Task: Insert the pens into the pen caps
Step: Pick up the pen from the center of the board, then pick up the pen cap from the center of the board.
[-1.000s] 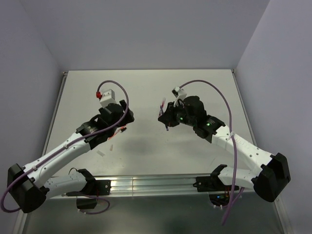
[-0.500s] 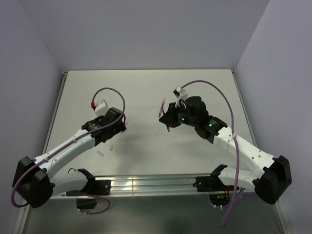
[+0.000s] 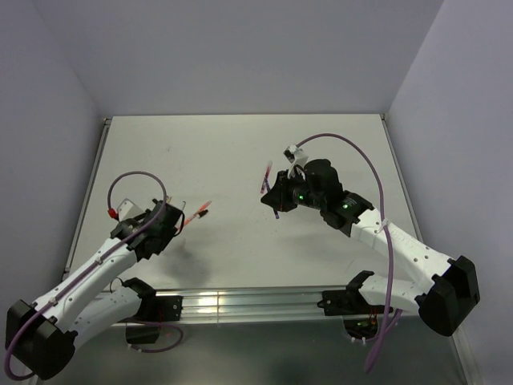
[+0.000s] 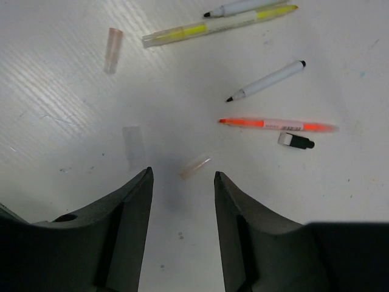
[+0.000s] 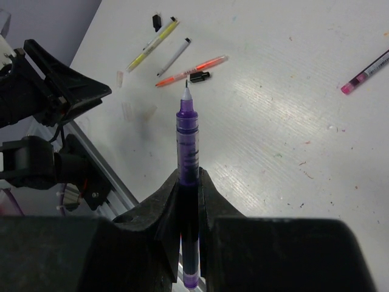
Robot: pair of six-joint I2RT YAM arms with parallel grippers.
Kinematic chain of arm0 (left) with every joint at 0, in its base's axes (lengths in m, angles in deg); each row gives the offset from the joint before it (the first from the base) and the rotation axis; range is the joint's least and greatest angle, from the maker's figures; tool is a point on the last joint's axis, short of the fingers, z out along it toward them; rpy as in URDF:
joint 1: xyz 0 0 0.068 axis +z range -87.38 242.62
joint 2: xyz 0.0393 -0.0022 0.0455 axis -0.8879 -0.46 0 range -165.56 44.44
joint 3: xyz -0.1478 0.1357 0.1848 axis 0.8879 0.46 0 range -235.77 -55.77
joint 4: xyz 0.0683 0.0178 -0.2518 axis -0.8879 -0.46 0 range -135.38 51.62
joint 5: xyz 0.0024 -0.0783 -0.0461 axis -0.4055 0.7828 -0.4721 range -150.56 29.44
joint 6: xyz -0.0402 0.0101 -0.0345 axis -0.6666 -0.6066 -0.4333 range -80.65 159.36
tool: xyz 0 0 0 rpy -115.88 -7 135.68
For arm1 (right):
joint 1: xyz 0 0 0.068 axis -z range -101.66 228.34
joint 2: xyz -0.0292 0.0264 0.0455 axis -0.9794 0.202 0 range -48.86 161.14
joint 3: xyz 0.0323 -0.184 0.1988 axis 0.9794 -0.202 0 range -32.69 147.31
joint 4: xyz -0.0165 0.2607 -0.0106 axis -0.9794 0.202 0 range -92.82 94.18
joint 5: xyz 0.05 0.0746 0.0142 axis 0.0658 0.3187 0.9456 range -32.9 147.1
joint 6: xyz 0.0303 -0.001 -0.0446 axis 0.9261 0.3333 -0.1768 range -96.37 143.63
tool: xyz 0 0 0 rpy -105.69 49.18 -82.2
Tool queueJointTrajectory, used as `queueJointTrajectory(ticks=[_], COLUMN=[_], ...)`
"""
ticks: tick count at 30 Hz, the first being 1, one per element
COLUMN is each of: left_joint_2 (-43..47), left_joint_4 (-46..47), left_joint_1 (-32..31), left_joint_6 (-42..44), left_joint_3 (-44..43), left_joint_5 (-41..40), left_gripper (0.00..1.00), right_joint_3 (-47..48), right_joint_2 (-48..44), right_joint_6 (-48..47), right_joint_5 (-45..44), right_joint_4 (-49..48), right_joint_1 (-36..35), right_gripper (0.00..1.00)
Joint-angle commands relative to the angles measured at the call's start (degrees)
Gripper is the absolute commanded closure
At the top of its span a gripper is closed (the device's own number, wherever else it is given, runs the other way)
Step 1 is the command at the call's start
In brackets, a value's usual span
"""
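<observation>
My left gripper [image 4: 182, 176] stands open low over the table with nothing between its fingers. A clear pen cap [image 4: 194, 166] lies just ahead of the fingertips. Further out lie a second clear cap [image 4: 134, 146], a pinkish cap [image 4: 112, 50], a yellow pen [image 4: 219, 23], a white-black pen [image 4: 267, 80], an orange pen [image 4: 276, 125] and a black cap [image 4: 296, 141]. My right gripper [image 5: 188, 176] is shut on a dark purple pen [image 5: 187, 140], tip forward, held above the table. From above, the left gripper [image 3: 170, 224] is near left and the right gripper [image 3: 272, 196] at centre.
A pink-ended pen [image 5: 366, 73] lies apart on the far side of the white table [image 3: 240, 144]. Another black cap [image 5: 157, 22] rests beyond the yellow pen. A metal rail [image 3: 240, 303] runs along the near edge. Grey walls close in the back and sides.
The left arm has drawn back toward the near left, off the pens, and its jaws have narrowed. The right arm holds the purple pen in the same place.
</observation>
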Motion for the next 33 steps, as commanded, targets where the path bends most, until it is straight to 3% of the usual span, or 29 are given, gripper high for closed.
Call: queueJointTrajectory(ticks=[1,15,33], left_joint_2=[1.71,1.28,-0.13], left_joint_4=[-2.52,6.27,7.77], left_joint_1=[1.94,8.71,9.95], left_joint_6=[-4.54,-1.38,-0.85], left_joint_3=[2.35,9.92,11.15], left_joint_5=[-0.15,6.8,7.5], left_gripper=[0.52,0.67,0.65], right_joint_3=[0.03,-0.41,-0.5], right_joint_2=[-0.88,-1.41,-1.06], right_joint_6=[0.43,0.6,0.51], right_joint_5=[1.09,1.18,1.09], right_joint_4=[-1.36,-1.62,-1.45], right_joint_1=[0.48,0.39,0.39], right_gripper=[1.0,1.0,1.0])
